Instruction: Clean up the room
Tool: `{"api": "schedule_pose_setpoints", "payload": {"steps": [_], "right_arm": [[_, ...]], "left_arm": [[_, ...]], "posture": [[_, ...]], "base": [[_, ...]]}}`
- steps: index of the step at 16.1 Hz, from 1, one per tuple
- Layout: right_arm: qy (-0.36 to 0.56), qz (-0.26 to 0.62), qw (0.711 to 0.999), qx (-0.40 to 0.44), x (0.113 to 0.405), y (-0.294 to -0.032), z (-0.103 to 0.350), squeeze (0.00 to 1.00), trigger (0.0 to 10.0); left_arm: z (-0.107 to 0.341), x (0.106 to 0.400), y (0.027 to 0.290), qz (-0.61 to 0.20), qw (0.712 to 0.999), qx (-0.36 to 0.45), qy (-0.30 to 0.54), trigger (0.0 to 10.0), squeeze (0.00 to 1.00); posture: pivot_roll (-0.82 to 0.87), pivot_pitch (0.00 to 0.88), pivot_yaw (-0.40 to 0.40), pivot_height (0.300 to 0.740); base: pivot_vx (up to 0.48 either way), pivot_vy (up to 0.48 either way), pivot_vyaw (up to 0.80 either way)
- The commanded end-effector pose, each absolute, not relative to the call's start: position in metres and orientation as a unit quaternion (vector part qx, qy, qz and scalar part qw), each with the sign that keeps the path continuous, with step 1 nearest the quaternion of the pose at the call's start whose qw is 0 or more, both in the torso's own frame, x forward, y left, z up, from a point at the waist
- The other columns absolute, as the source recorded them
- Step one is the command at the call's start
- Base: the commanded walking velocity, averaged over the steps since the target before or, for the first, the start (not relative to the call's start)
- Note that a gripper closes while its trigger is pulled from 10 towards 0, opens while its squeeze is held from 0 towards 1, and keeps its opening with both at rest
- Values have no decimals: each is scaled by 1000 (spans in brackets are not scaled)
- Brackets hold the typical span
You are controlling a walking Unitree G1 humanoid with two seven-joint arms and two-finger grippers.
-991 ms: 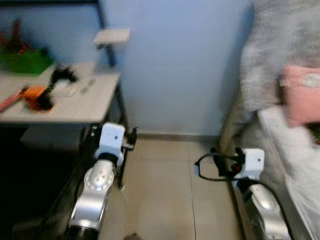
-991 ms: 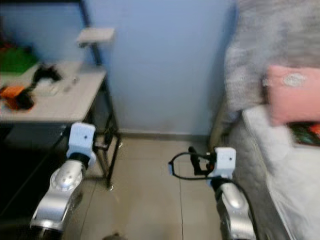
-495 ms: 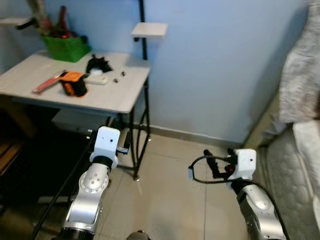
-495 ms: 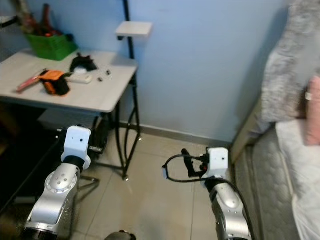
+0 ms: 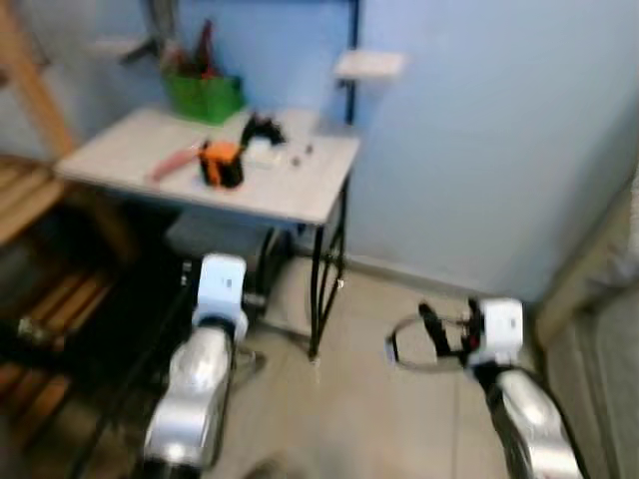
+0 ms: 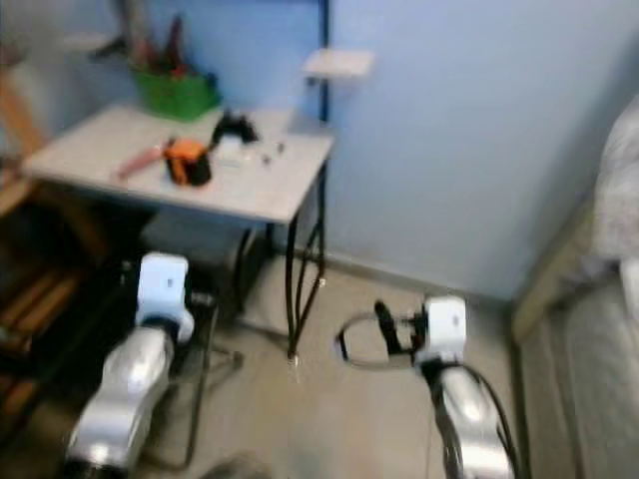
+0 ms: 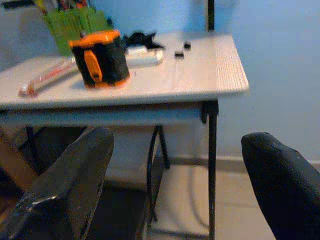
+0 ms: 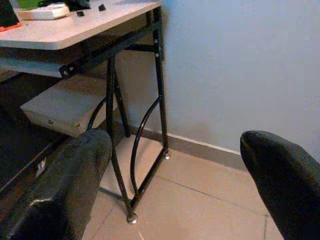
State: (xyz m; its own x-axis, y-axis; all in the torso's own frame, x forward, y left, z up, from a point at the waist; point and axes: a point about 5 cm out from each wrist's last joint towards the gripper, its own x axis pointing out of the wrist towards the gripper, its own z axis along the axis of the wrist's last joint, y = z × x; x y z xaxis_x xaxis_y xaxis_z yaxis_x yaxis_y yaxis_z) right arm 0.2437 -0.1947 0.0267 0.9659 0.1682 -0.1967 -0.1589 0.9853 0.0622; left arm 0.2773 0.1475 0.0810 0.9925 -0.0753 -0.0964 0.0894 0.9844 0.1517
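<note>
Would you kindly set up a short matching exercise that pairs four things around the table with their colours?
Things:
1. basket
2. tape measure
3. table legs
4. wall

Colours:
A. black
B. light blue
C. green
D. orange and black

Pairs: 1-C, 2-D, 3-A, 4-B

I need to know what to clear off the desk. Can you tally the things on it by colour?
Green: 1, bin
Orange: 1, tape measure
Pink: 1, ruler
White: 1, remote
Black: 3, bundle, two small bits
Total: 7
</note>
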Motion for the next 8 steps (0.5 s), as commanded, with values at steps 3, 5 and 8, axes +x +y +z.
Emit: {"api": "schedule_pose_setpoints", "payload": {"steps": [3, 5, 8], "right_arm": [[90, 90, 992, -20, 233, -200, 28, 0, 10000], [101, 101, 989, -46, 217, -208, 22, 0, 10000], [99, 95, 990, -38, 223, -207, 23, 0, 10000]], "left_arm": [[70, 266, 139, -101, 987, 109, 63, 10000, 0], [63, 258, 142, -85, 992, 78, 57, 10000, 0], [71, 264, 135, -87, 994, 57, 32, 10000, 0]], "posture": [[101, 0, 2, 740], [98, 0, -7, 740], [94, 0, -16, 740]], "base": [[0, 0, 0], [0, 0, 0], [0, 0, 0]]}}
